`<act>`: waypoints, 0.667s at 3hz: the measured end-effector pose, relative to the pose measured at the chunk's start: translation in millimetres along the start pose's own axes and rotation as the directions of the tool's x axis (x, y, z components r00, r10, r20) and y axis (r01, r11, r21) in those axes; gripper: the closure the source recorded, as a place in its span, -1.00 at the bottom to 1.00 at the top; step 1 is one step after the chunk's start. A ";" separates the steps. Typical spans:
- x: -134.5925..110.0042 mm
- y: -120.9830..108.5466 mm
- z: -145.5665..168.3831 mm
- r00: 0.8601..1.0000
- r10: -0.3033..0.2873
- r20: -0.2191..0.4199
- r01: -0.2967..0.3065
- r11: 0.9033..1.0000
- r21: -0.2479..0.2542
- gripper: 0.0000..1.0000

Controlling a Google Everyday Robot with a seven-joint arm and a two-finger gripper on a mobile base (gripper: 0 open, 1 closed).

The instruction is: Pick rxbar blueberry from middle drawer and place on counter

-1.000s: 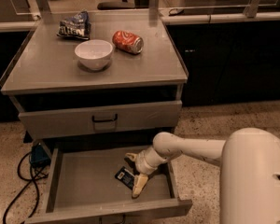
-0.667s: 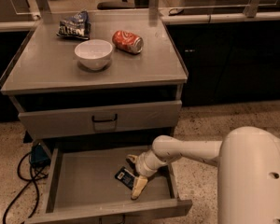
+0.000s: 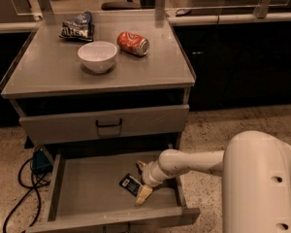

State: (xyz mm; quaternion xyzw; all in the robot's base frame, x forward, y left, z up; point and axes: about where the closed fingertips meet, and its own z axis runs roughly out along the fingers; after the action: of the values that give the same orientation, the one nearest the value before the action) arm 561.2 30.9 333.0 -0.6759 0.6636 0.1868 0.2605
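Note:
The rxbar blueberry [image 3: 130, 183], a small flat dark wrapper with a white label patch, lies on the floor of the open middle drawer [image 3: 87, 188], right of centre. My gripper [image 3: 141, 182] reaches down into the drawer from the right. One pale finger [image 3: 143, 195] rests on the floor just right of the bar, the other [image 3: 141, 166] sits behind it. The fingers stand apart around the bar's right end. The counter [image 3: 53, 72] is the flat grey top of the cabinet above.
On the counter stand a white bowl [image 3: 97, 56], a red soda can [image 3: 133, 43] on its side and a blue-and-white chip bag [image 3: 77, 26]. A shut drawer front with a black handle [image 3: 109, 124] sits above the open drawer. Cables [image 3: 24, 178] lie on the floor at left.
My gripper has shifted slightly within the drawer, staying beside the bar. The bar has not moved.

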 end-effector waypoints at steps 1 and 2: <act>0.0 0.0 0.0 1.000 0.000 0.000 0.000 1.000 0.000 -1.00; 0.0 0.0 0.1 1.000 0.000 0.000 0.000 1.000 0.000 -0.61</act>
State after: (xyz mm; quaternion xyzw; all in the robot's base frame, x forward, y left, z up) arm 561.1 30.9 333.0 -0.6760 0.6636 0.1868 0.2604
